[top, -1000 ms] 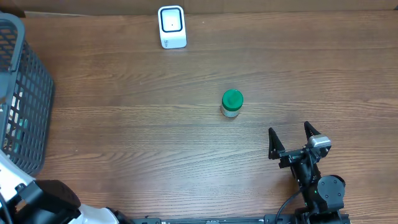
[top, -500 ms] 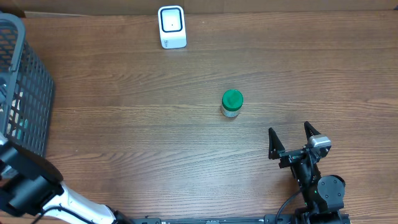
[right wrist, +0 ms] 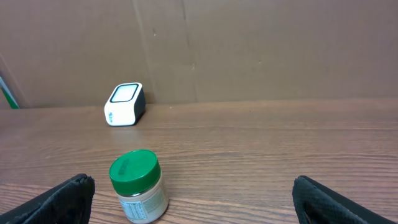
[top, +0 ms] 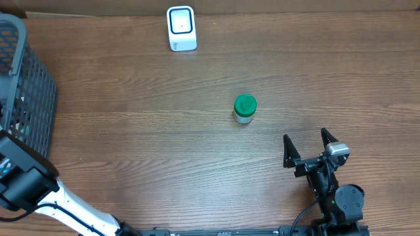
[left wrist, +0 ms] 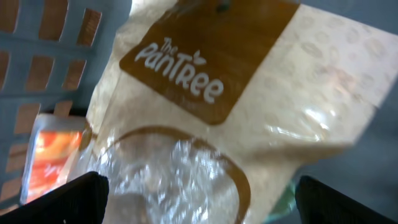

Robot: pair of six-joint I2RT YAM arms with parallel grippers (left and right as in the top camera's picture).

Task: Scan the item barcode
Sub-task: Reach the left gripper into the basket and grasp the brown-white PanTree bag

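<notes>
- Since a second ago my left arm (top: 29, 187) has come down into the basket (top: 29, 98). My right arm, the jar and the scanner have not shifted.
- My left gripper (left wrist: 217, 199) is spread wide and holds nothing. Both fingertips show at the bottom corners of the wrist view.
- The item I judge I am after is the tan pouch (left wrist: 205, 124). It lies in the basket right under those fingers, beside an orange packet (left wrist: 53, 155).
- The pouch sits askew, its long axis leaning from lower left to upper right, so my fingers straddle its width.
- My right gripper (top: 306, 147) rests fully open and empty near the table's front edge.
- The green-lidded jar (top: 245, 108) stands upright just ahead of it, slightly to its left.
- The scanner (top: 181, 28) stands at the table's far edge, well apart from both arms.
- The left arm is plainly nearer the pouch.
</notes>
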